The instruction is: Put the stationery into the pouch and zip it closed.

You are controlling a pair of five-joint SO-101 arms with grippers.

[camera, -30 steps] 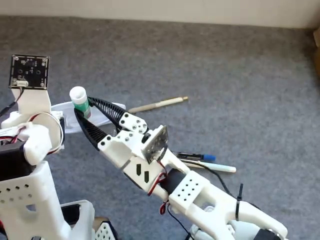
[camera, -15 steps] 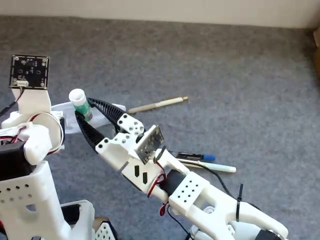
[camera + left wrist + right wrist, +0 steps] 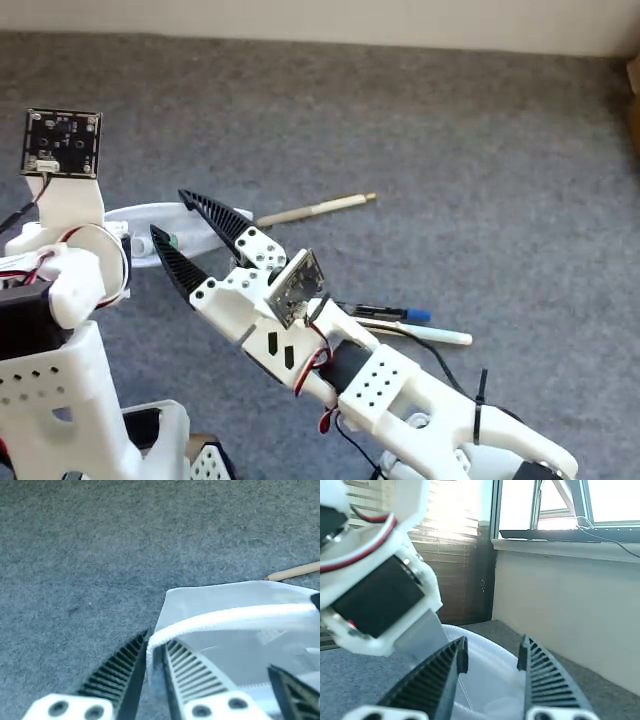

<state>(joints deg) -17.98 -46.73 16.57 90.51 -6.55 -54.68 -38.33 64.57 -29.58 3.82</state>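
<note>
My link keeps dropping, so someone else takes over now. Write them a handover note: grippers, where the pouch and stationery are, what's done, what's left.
Left gripper: shut on the rim of the pouch, which is unzipped.
Right gripper: open above the pouch mouth, holding nothing.
Done: a green item sits inside the pouch.
Left: the beige pen lies on the carpet beyond the right arm. The dark pen and white pen lie side by side next to that arm. Load all three, then zip the pouch closed.
</note>
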